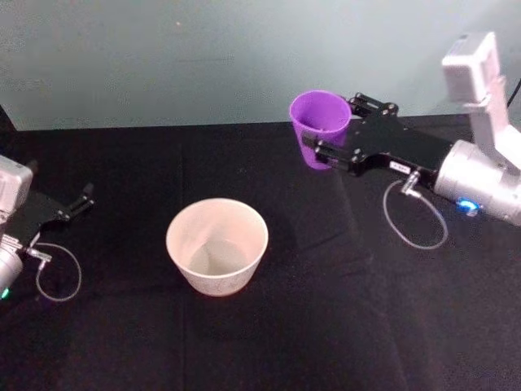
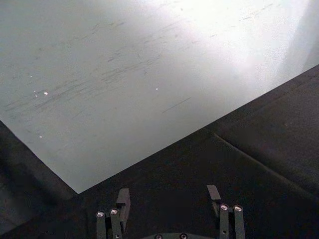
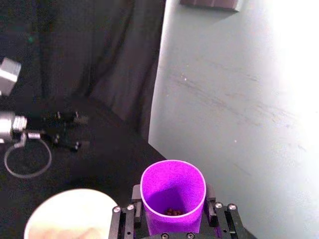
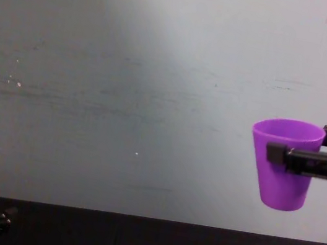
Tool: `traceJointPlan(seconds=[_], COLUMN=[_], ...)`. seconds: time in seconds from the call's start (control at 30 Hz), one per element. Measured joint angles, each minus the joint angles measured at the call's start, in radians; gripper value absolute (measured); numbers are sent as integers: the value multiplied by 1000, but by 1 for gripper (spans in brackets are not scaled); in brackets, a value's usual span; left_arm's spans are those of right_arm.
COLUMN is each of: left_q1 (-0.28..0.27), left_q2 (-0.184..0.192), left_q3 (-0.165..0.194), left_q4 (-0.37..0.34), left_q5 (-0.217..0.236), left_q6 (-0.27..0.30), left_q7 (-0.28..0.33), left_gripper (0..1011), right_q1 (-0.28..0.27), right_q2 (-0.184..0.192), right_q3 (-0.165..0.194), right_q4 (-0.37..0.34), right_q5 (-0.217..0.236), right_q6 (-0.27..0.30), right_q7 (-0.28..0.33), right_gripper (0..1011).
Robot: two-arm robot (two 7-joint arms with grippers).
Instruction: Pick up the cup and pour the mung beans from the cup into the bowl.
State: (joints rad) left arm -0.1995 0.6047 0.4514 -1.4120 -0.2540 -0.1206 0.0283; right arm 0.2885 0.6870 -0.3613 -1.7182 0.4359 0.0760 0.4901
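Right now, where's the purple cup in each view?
Head: cup upper centre-right, in right gripper.
Chest: cup right edge, mid-height, off the table.
Right wrist: cup between its fingers.
Left wrist: wall, cloth, open left gripper.
Landmark: bowl, beside the cup.

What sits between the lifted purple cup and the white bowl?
Nothing but bare black cloth, seen in the head view, separates the cup, held up by the right pincer, from the bowl.

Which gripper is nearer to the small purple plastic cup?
Right. The right gripper is shut on the purple plastic cup, raised; the left gripper is open, far to its left.
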Motion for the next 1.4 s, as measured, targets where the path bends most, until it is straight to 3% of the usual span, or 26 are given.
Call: traceJointPlan(seconds=[0.37,0.47,0.67,0.73,0.83,1.13,1.4], left_q1=[0,0,0,0,0,0,0], left_q2=[0,0,0,0,0,0,0], left_q3=[0,0,0,0,0,0,0], left_q4=[0,0,0,0,0,0,0], left_q5=[0,0,0,0,0,0,0], left_q6=[0,0,0,0,0,0,0], left_q7=[0,0,0,0,0,0,0], left_gripper=[1000,1000,1000,1000,1000,1000,1000], right_q1=[40,46,70,73,81,88,104], right_q2=[18,24,50,52,56,46,-2], right_q3=[-95,-113,-176,-182,-204,-225,-207], right_q4=[-18,-22,-38,-40,-49,-57,-27], right_q5=[-250,-294,-467,-485,-561,-680,-696], right_q6=[-41,-46,-71,-72,-71,-57,-27], right_q7=[1,9,24,24,24,5,-4], right_gripper=[723,723,723,724,723,723,723])
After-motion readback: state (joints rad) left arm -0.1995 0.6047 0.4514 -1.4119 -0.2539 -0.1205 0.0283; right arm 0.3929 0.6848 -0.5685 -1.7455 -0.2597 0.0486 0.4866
